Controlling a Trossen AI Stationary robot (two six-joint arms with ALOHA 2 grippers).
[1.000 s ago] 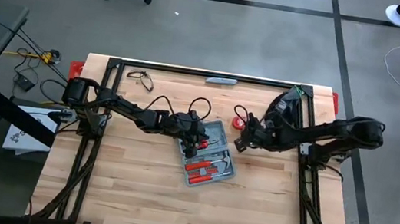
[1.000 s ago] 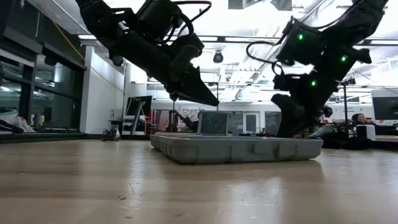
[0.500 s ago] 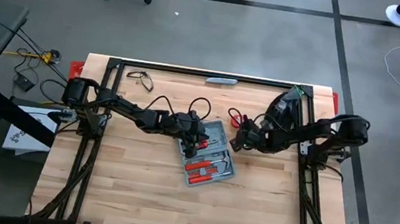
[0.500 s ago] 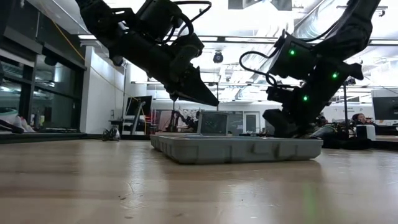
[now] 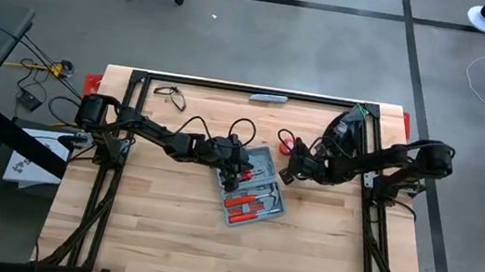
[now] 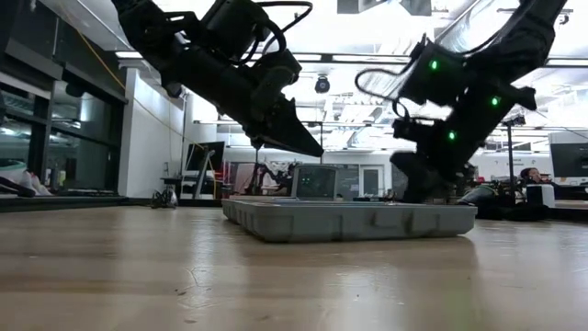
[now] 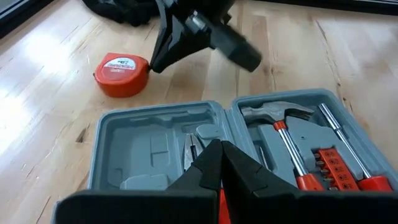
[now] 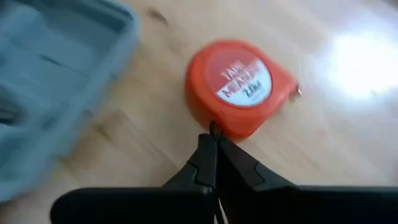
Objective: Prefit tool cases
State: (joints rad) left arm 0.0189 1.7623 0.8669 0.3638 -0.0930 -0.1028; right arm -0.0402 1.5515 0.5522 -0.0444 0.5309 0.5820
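Observation:
The blue-grey tool case (image 5: pixel 254 194) lies open and flat on the wooden table, both halves up. A hammer (image 7: pixel 278 116) and other red-handled tools sit in one half, and pliers (image 7: pixel 189 151) in the other. My left gripper (image 7: pixel 219 148) hangs shut over the case's middle, its tips above the rim (image 6: pixel 317 152). A red tape measure (image 8: pixel 239 87) lies flat on the table just beyond the case's far right corner (image 5: pixel 285 145). My right gripper (image 8: pixel 213 129) is shut, its tips at the tape measure's side. My right gripper's shut fingertips (image 7: pixel 153 67) slant down from the table's right to the tape measure's side wall (image 8: pixel 217 127). Whether they touch it I cannot tell. The tape measure lies flat on the table.
A slim grey-blue bar (image 5: pixel 268 97) lies at the far edge, with a black wire loop (image 5: pixel 170 95) at the far left. A black bundle (image 5: pixel 346 131) sits at the far right. A dark metal frame (image 5: pixel 230 87) borders the table. Bare wood stretches in front of the case.
My right gripper has moved a little toward the table's left edge, closer to the tape measure, and its fingers have shut. The case, the tape measure and my left gripper have stayed where they were.

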